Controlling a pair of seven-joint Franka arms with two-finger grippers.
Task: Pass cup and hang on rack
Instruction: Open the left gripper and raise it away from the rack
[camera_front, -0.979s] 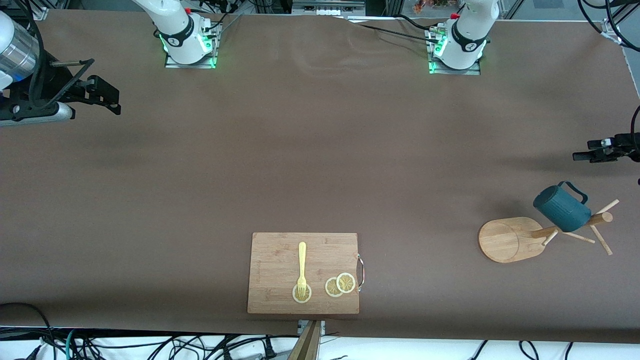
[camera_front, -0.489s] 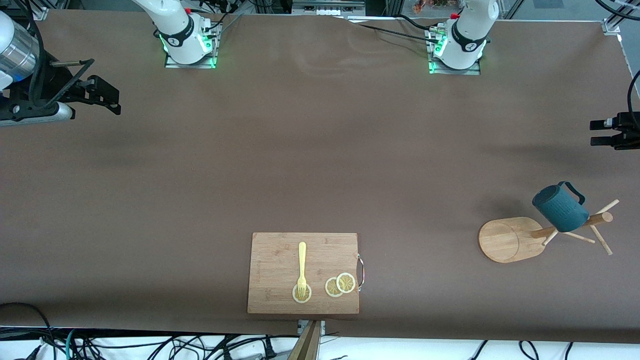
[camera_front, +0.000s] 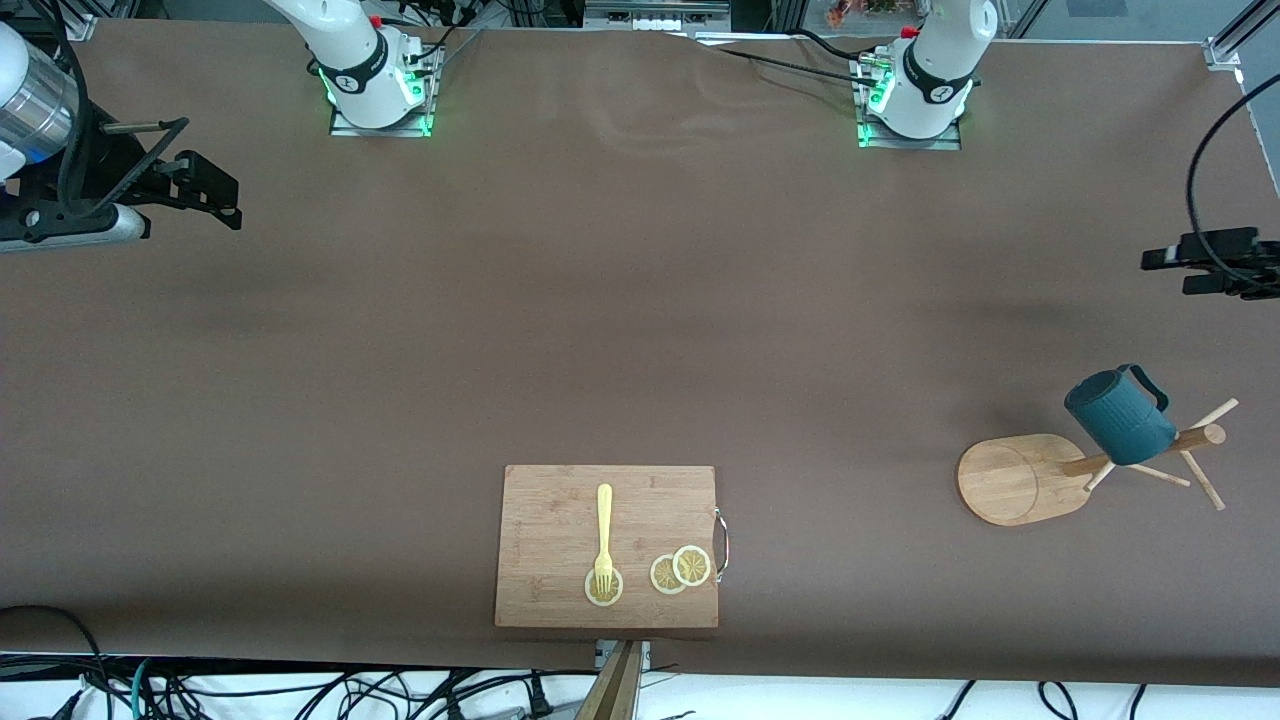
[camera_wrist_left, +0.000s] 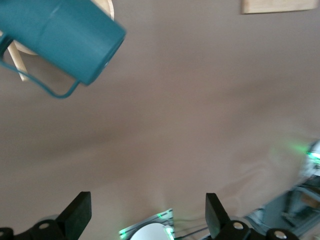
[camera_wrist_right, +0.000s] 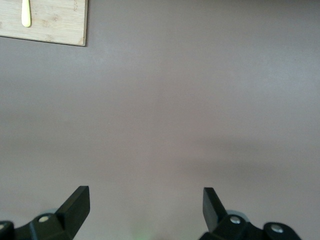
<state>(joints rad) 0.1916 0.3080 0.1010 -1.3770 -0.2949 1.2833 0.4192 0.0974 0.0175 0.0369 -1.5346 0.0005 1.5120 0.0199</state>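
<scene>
The teal-blue cup (camera_front: 1118, 418) hangs tilted by its handle on a peg of the wooden rack (camera_front: 1015, 480), which stands at the left arm's end of the table. In the left wrist view the cup (camera_wrist_left: 65, 37) shows apart from the fingers, with a rack peg (camera_wrist_left: 17, 62) beside it. My left gripper (camera_front: 1170, 270) hovers open and empty over the table's edge at that end, well clear of the cup. In its own view the left gripper (camera_wrist_left: 148, 212) has only table and a white arm base between its fingers. My right gripper (camera_front: 232, 200) waits open and empty at the right arm's end, seen likewise as the right gripper (camera_wrist_right: 146, 207).
A rectangular cutting board (camera_front: 607, 546) with a metal handle lies near the front edge at mid-table. It carries a yellow fork (camera_front: 603, 535) and lemon slices (camera_front: 681, 568). Its corner shows as the board (camera_wrist_right: 45, 20) in the right wrist view.
My left gripper has drawn up and away from the rack, out toward the table's edge and back in a little. The cup stays hanging on its peg. The right arm has not moved.
</scene>
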